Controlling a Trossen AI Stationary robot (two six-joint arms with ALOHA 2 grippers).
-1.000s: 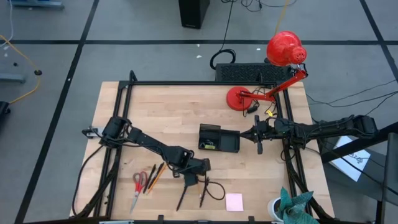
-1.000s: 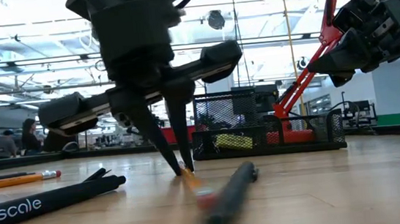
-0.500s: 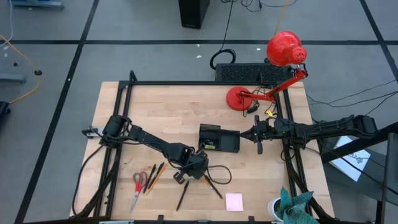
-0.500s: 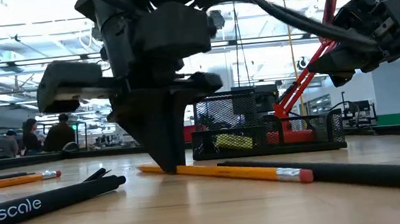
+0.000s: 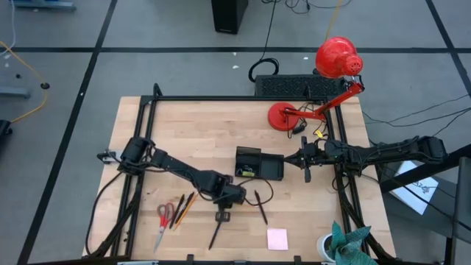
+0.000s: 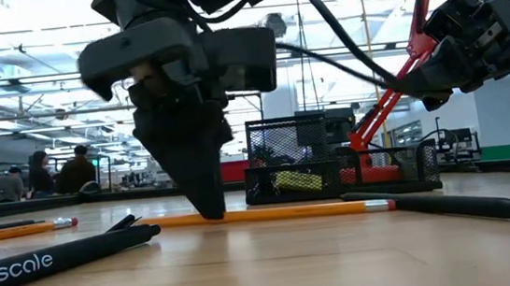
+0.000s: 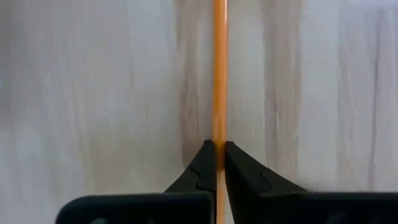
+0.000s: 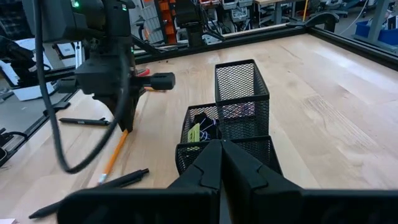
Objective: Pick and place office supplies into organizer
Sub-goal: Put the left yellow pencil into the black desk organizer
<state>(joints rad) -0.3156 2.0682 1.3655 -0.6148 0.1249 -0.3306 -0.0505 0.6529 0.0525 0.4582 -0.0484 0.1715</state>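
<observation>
My left gripper (image 5: 223, 200) stands near the table's near middle, fingers pointing down, shut on an orange pencil (image 6: 290, 212) that lies level along the tabletop; the left wrist view shows the pencil (image 7: 219, 74) running out from between the fingers. The black mesh organizer (image 5: 257, 163) stands on the table just beyond it, with a yellow-green piece (image 6: 296, 181) inside. My right gripper (image 5: 288, 158) hovers shut beside the organizer's right end (image 8: 230, 118). Red-handled scissors (image 5: 163, 221), more pens and pencils (image 5: 182, 208) and a pink sticky-note pad (image 5: 277, 238) lie near the front edge. My left gripper (image 7: 219, 163) pinches the pencil between its two fingertips, near the end away from the eraser (image 6: 229, 217). The fingers come from above, pointing down, one on each side of the shaft (image 7: 219, 134). The pencil lies level, its eraser end (image 6: 380, 205) low at the tabletop.
One black pen (image 5: 260, 207) lies right of my left gripper, another (image 5: 215, 232) toward the front edge. A pen marked "scale" (image 6: 59, 256) is close to the low camera. The red desk lamp (image 5: 294, 114) stands at the far right, and a cable (image 5: 254, 195) loops from my left wrist.
My left gripper has turned about its upright axis while staying low, swinging the pencil round on the table from pointing at the near edge to lying across it. One black pen has been swept along with it toward the right and far side.
</observation>
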